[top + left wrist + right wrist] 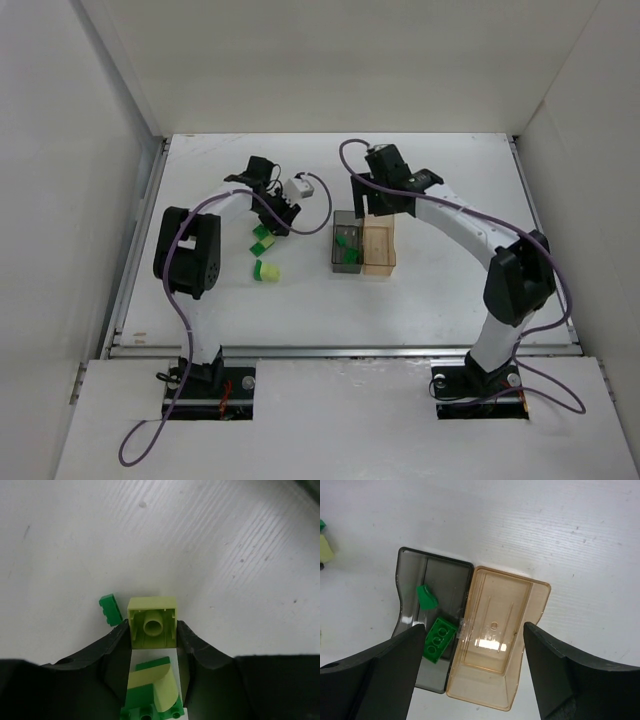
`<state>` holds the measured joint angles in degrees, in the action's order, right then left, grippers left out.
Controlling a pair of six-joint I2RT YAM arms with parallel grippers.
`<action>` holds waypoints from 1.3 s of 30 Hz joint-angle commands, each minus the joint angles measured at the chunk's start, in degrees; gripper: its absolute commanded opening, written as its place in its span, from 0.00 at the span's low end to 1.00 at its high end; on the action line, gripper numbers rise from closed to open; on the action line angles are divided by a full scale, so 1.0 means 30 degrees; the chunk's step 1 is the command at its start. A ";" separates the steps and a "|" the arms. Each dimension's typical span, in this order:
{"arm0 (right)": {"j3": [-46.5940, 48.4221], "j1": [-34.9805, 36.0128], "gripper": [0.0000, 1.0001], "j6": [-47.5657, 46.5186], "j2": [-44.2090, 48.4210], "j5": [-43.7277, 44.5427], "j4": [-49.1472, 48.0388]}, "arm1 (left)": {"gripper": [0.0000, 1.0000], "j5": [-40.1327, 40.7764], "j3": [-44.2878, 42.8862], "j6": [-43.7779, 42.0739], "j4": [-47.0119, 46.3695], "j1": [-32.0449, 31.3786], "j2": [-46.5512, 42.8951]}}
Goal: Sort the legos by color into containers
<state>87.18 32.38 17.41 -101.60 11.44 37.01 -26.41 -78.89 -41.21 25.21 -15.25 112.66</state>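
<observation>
The left gripper (152, 630) is down at the table (450, 290), left of the boxes. Its fingers (192, 642) stand narrow and press against both sides of 1 pale brick (152, 622), which lies on its side with its hollow underside facing the wrist camera. A dark green brick (111, 610) lies just beside the pale brick, on its left in the wrist view, not quite touching it. Nearer the wrist, between the fingers, a pale curved piece (157, 685) rests against a green studded brick (145, 711).

From above, the loose bricks (262, 250) sit in a small cluster under and near the left gripper (272, 225).

The grey box (336, 240) and the amber box (390, 245) stand side by side and touching near the middle of the table, grey on the left. The grey box (412, 610) holds 2 green pieces, a curved one (426, 596) and a studded one (440, 639).

The right gripper (474, 630) hangs over the boxes with its fingers wide apart, holding nothing.
</observation>
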 commanded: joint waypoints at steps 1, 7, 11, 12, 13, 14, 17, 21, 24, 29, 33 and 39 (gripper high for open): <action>-0.0053 -0.1353 0.84 0.0582 0.2048 -0.0559 -0.0559 | 0.00 -0.2149 -0.1941 0.0931 0.0385 -0.0571 -0.1487; -0.2367 -0.3585 0.84 0.1870 0.4919 -0.0740 -0.1672 | 0.00 -0.4461 -0.5486 0.1901 0.0795 -0.3259 -0.2105; -0.3275 -0.4635 0.85 0.3041 0.6179 0.0170 -0.1498 | 0.00 -0.5780 -0.5697 0.1288 -0.0077 -0.5719 -0.1726; -0.3597 -0.4873 0.85 0.3393 0.6530 0.0170 -0.1498 | 0.00 -0.6046 -0.5521 0.1286 -0.0519 -0.6135 -0.1724; -0.4296 -0.5137 0.85 0.3686 0.6939 0.0170 -0.1846 | 0.00 -0.6310 -0.5142 0.1286 -0.0987 -0.6516 -0.1550; -0.4651 -0.5342 0.85 0.4269 0.7785 -0.0062 -0.2256 | 0.00 -0.6544 -0.4935 0.1286 -0.1514 -0.7158 -0.1316; -0.5590 -0.5579 0.85 0.4451 0.9222 0.0110 -0.2697 | 0.00 -0.6752 -0.4583 0.1811 -0.3566 -0.8070 -0.0644; -0.5768 -0.5579 0.85 0.4248 1.0163 0.0725 -0.1940 | 0.05 -0.6752 -0.4786 0.2456 -0.4449 -0.8891 0.0207; -0.5768 -0.5579 0.85 0.3896 1.0895 0.1137 -0.1559 | 0.15 -0.6576 -0.4786 0.2634 -0.4449 -0.8690 0.0415; -0.6500 -0.5579 0.85 0.3484 1.1836 0.1137 -0.1791 | 0.18 -0.6137 -0.4347 0.2051 -0.3339 -0.8453 0.0591; -0.6910 -0.5579 0.85 0.3250 1.2276 0.0673 -0.1967 | 0.83 -0.6137 -0.4347 0.0788 -0.1990 -0.8658 0.0591; -0.6910 -0.5229 0.88 0.1904 1.2070 -0.0269 -0.2758 | 1.00 -0.4998 -0.4523 0.0788 -0.1343 -0.8077 -0.0344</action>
<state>66.57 15.84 25.65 -65.93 11.99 32.47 -42.52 -92.01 -37.52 19.20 -40.80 115.44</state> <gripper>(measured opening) 0.877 0.997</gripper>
